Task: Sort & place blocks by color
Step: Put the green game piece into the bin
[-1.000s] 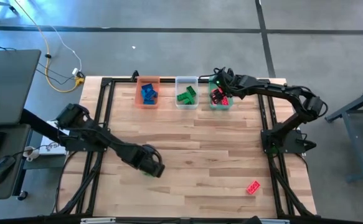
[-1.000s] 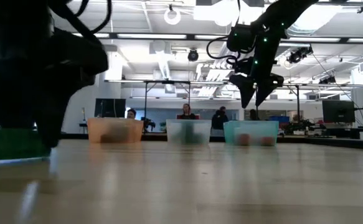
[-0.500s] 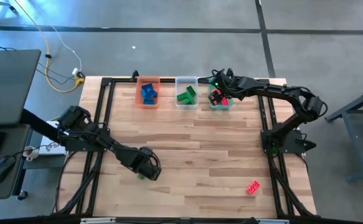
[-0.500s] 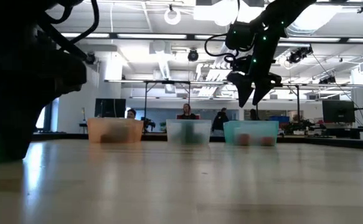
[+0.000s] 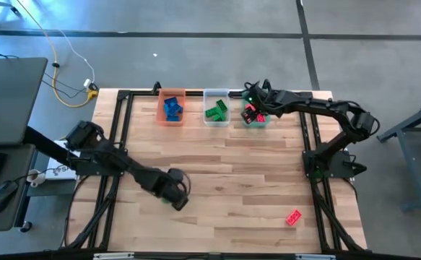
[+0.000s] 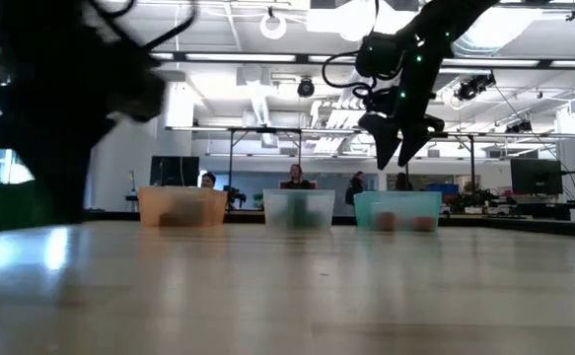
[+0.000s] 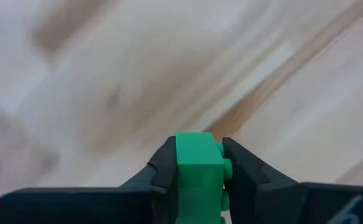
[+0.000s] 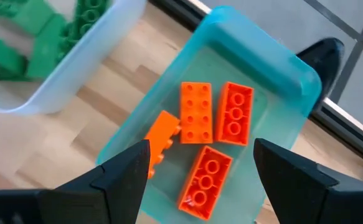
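At seven o'clock on the table, the left gripper is clamped on a green block. At one o'clock, the right gripper hovers with fingers spread and empty over the green bin of red blocks. A stray red block lies at five o'clock.

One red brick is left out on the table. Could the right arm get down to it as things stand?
Probably yes. The right gripper hangs open and empty over the green bin, and the red brick lies alone on bare wood on that arm's side; nothing blocks it.
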Robot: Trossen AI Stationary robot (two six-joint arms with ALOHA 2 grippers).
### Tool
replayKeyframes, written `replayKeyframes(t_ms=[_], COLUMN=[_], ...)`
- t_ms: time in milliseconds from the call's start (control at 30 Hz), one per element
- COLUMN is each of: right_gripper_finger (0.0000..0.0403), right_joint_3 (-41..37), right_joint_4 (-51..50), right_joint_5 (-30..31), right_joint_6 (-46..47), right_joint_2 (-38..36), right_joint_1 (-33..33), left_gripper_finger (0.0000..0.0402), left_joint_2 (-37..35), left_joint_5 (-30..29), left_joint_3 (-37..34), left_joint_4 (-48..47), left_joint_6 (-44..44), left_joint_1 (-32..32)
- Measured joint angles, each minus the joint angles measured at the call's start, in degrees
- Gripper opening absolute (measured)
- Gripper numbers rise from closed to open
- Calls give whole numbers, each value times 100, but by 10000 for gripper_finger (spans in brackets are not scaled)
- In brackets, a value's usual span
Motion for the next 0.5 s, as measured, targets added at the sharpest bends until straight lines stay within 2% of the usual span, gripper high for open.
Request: replayKeyframes(t_ms=[267,500], right_gripper_finger=[275,275], right_joint_3=[-2,-2], right_joint_4=[-1,-610], right_joint_5=[-3,-14], right_joint_6=[-75,570], right_joint_2=[-156,-643], right_joint_1=[515,1212], left_gripper_finger=[65,69], left_joint_2=[-275,-343], left_joint_5=[-680,-935], left_joint_3=[401,758], left_joint_4=[30,123], left_joint_6=[1842,3596], left_joint_1=[1022,1940])
